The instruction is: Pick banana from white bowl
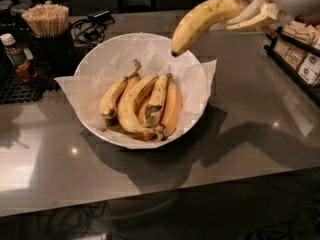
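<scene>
Yellow, light and easily bruised I'd judge, the banana [205,21] is clamped by its stem end in my jaws, the bowl [86,59] down-left of them.

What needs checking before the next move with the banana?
1. Grip: gripper, at the upper right, is shut on the banana near its stem end. ok.
2. Lift: banana hangs above the far rim of the bowl, touching nothing. ok.
3. Other bananas lie in the bowl, none dragged up. ok.
4. Paper sits in the bowl, not caught on the banana. ok.
5. Hold security: most of the banana overhangs the grip. cannot tell.
6. Clearance to the rack below the gripper. cannot tell.
</scene>
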`<state>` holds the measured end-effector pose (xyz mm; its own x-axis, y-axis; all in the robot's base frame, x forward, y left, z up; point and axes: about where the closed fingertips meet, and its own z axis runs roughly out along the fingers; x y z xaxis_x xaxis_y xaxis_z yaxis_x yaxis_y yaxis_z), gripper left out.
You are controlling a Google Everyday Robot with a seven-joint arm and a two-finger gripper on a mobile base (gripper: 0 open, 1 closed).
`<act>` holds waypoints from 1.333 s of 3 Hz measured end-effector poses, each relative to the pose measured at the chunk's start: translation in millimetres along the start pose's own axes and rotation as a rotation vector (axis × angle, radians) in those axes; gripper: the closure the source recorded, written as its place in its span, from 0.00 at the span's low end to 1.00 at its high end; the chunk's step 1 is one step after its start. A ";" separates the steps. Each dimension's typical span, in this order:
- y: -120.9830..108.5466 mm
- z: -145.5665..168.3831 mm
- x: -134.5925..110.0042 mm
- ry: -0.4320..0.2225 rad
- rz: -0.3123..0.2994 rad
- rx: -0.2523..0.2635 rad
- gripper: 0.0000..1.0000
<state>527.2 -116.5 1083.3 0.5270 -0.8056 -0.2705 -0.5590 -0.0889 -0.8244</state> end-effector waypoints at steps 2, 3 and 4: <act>-40.4 -43.6 -43.2 -0.086 -0.150 0.163 1.00; -40.4 -43.6 -43.2 -0.086 -0.150 0.163 1.00; -28.9 -25.0 -37.9 -0.145 -0.108 0.134 1.00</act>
<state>507.4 -98.1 1129.7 0.6715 -0.7019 -0.2375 -0.4091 -0.0840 -0.9086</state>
